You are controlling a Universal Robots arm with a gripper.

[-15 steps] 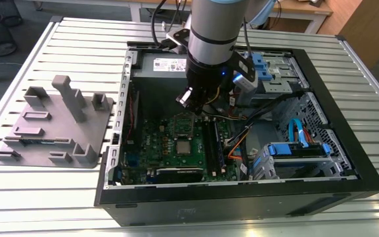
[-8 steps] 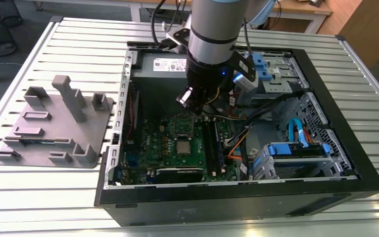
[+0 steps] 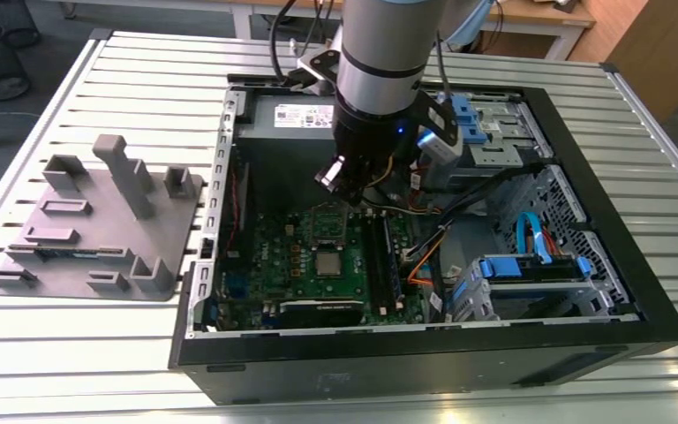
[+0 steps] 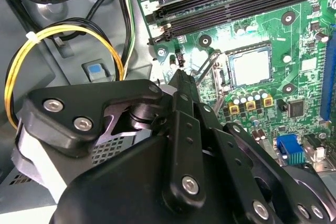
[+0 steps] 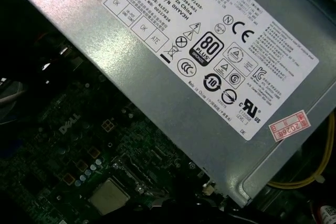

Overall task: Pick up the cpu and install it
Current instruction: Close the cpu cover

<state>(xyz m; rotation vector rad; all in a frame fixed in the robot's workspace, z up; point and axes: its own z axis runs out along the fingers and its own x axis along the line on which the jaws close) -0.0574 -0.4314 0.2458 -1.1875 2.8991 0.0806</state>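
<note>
The cpu (image 4: pixel 251 65) is a small square chip with a silver-grey top. It lies flat in the socket on the green motherboard (image 4: pixel 302 51) inside the open computer case. It also shows in the exterior view as the cpu (image 3: pixel 319 262) and in the first wrist view as the cpu (image 5: pixel 109 195). My gripper (image 3: pixel 360 205) hangs inside the case above the board, a short way from the socket towards the power supply. In the second wrist view the gripper (image 4: pixel 181 74) tip is apart from the chip, next to a thin metal socket lever (image 4: pixel 207 65).
A big grey power supply box (image 5: pixel 210 77) with a white label sits close behind the gripper. Yellow and black cables (image 4: pixel 31 51) loop beside it. Drive cages with blue clips (image 3: pixel 528 269) fill the case's right side. A grey plastic tray with posts (image 3: pixel 92 230) stands left of the case.
</note>
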